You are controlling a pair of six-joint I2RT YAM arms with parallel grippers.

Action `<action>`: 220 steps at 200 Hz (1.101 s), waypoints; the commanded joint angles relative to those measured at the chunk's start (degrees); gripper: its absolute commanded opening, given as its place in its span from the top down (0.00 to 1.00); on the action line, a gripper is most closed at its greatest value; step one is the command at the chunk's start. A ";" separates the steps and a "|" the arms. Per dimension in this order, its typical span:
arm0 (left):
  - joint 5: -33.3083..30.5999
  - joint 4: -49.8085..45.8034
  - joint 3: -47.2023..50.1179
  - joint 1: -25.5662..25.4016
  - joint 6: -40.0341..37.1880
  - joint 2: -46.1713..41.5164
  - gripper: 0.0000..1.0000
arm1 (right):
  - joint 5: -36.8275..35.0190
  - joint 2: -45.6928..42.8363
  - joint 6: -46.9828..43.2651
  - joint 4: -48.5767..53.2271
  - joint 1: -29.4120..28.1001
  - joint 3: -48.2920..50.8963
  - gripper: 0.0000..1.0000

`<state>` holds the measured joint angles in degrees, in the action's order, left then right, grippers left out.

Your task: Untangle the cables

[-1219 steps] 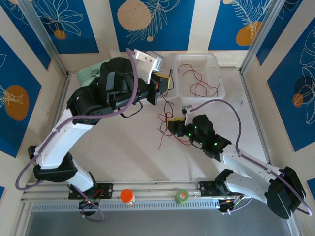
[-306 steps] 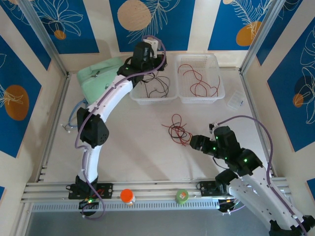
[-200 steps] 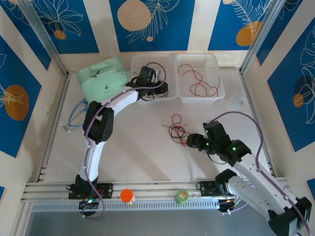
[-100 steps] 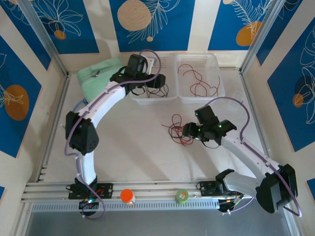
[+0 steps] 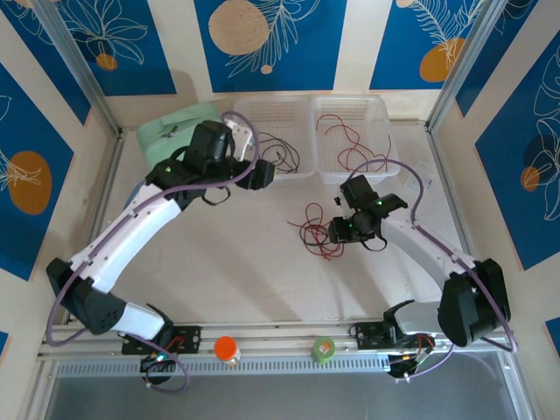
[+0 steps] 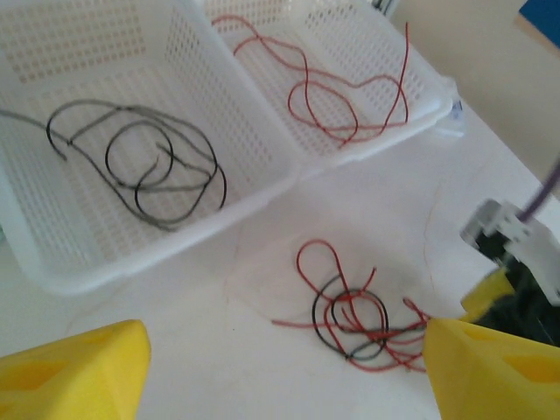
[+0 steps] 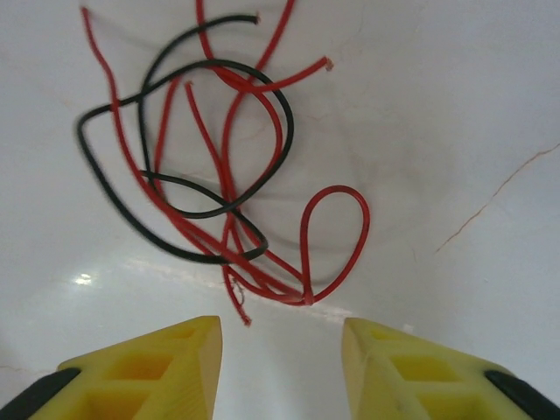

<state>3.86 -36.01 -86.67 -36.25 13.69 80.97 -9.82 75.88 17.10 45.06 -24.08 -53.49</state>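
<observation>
Mid-surface, just near of the two baskets, the tangled cables (image 5: 316,232) lie in a small knot of red and black on the white surface (image 5: 227,262). They look almost weightless, limp yet springy, and thin enough to slide out of a loose pinch. One strand pulled will likely drag its neighbours. The best hold looks like a part clear of the knot: the red loop (image 7: 333,236) jutting to one side, or the black free end (image 7: 252,17).

The right tool (image 7: 280,359) hovers just beside the knot with its yellow fingers spread and nothing between them. The left tool (image 6: 284,367) is spread and empty too.

Half a second ago the left tool was over the left basket (image 5: 271,107); it has since drawn back toward the near left. The right tool has closed in on the knot. Six seconds ago the left tool held a black strand aloft. Black wire (image 6: 149,166) now rests in that basket, and red wire (image 6: 324,96) in the right basket (image 5: 395,149).
</observation>
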 commanded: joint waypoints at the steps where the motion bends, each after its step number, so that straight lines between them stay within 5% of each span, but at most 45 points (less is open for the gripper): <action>1: 0.16 0.33 3.84 -0.58 2.34 -4.70 0.19 | 1.65 2.39 -0.53 0.99 0.26 -0.99 0.61; 144: -1.79 -1.08 7.48 -0.52 1.69 -9.30 0.19 | 3.32 10.66 1.93 -6.76 -0.86 -1.54 0.72; 220: -2.48 -1.08 9.88 -0.57 1.42 -11.33 0.19 | 4.33 16.88 5.95 -6.29 -10.69 -5.82 0.73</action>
<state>2.24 -36.99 -77.78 -36.40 14.94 71.92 -7.90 91.09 20.36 38.13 -30.72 -56.45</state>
